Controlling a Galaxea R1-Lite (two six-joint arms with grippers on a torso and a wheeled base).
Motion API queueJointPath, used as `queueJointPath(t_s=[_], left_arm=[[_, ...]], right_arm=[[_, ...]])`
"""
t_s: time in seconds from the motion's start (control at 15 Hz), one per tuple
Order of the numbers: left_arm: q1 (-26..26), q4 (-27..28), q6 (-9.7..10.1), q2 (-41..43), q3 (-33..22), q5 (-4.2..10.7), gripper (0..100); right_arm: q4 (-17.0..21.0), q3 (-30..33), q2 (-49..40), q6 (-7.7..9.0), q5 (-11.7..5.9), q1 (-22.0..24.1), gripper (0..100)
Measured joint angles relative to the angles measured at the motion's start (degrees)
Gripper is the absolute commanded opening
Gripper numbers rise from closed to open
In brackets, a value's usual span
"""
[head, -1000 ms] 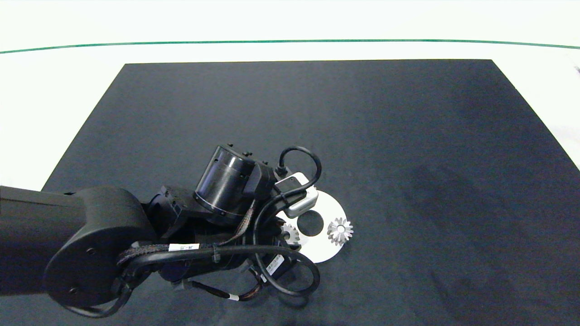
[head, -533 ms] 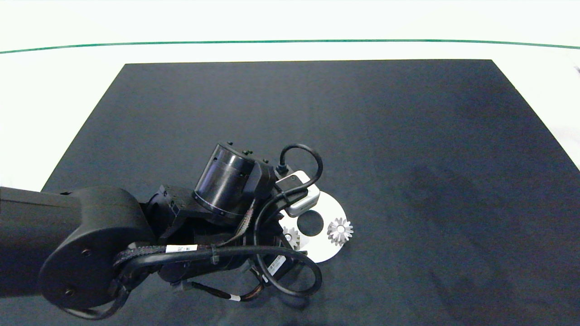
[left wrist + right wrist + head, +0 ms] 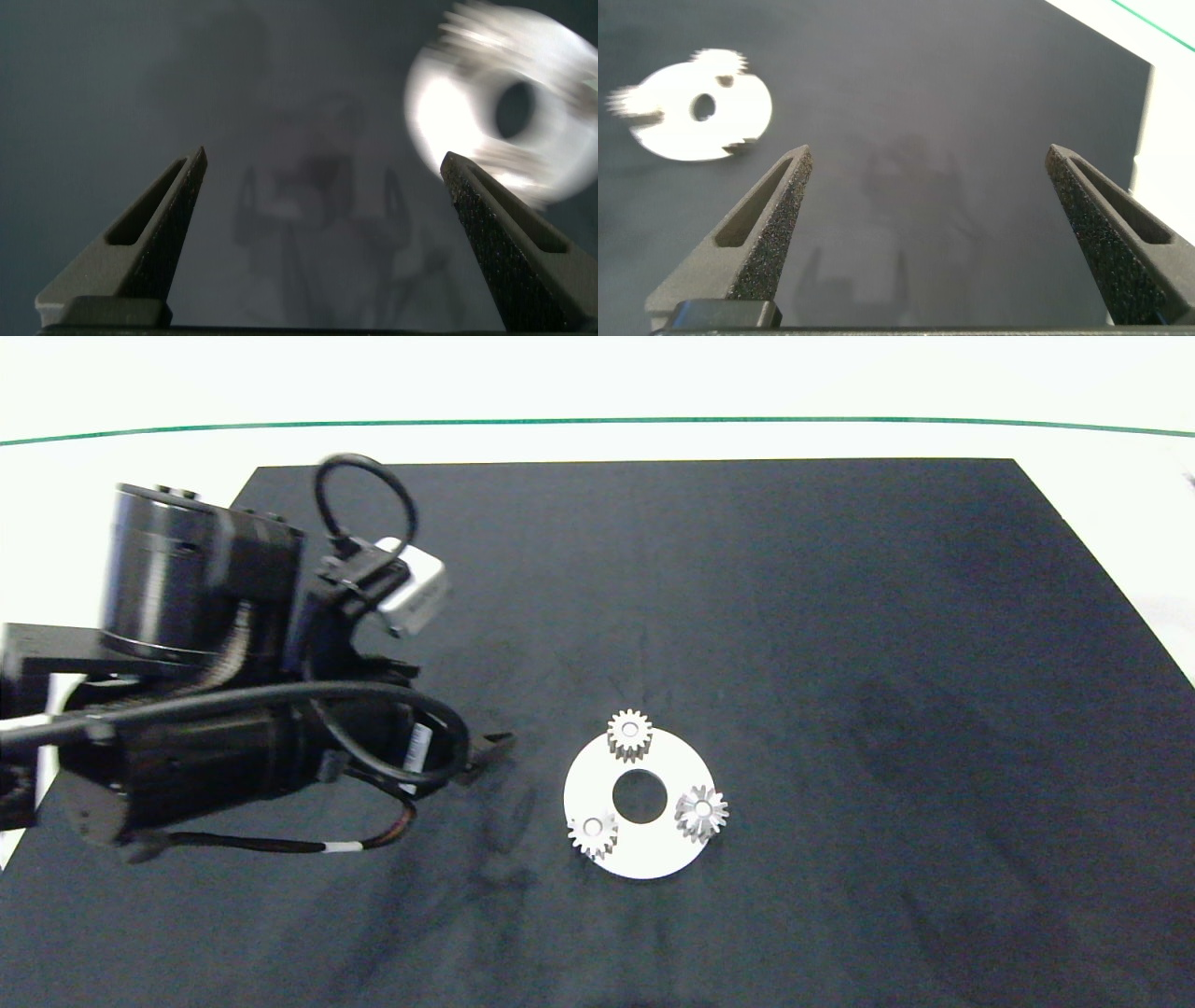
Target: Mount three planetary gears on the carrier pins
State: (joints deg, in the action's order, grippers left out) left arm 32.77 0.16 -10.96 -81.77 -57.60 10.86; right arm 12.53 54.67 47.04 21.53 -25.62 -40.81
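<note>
My left arm has pulled back from over the white disc [image 3: 644,859] to the left side of the black mat [image 3: 840,616], and all three planetary gears [image 3: 629,735] are now showing where only two were visible a moment ago. My left gripper [image 3: 322,177] is hanging over bare mat with its fingers [image 3: 154,233] spread wide and nothing between them; the disc is appearing in its wrist view as a blur off to one side.

The disc is lying flat near the middle of the mat, toward its near edge, with a large round hole at its centre. One small silvery toothed gear is sitting at about 12 o'clock on the disc, a second [image 3: 701,812] at about 4 o'clock, and a third [image 3: 593,833] at about 8 o'clock, each with a pale spot in its centre hole. I cannot tell the carrier pins apart from the gears covering them.

My right gripper [image 3: 924,173] is staying out of the head view, hovering above the mat with its fingers [image 3: 757,233] also wide apart and empty, the disc [image 3: 738,112] well away from it.
</note>
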Motion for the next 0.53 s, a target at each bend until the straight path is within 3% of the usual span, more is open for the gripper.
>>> queueJointPath(t_s=[0.13,0.27,0.53], left_arm=[[-8.52,-0.13,0.99,7.83,2.97,1.29,100],[-16.57,-0.06,1.89,16.76,6.67,1.82,100],[-24.61,0.44,2.89,34.67,13.81,2.23,100]], right_arm=[[-0.16,-1.78,-0.6,-0.09,-3.28,4.29,100],[-2.97,-6.17,-1.6,0.11,-6.42,10.56,100],[-12.75,-17.85,-9.64,0.02,-7.62,23.78,100]])
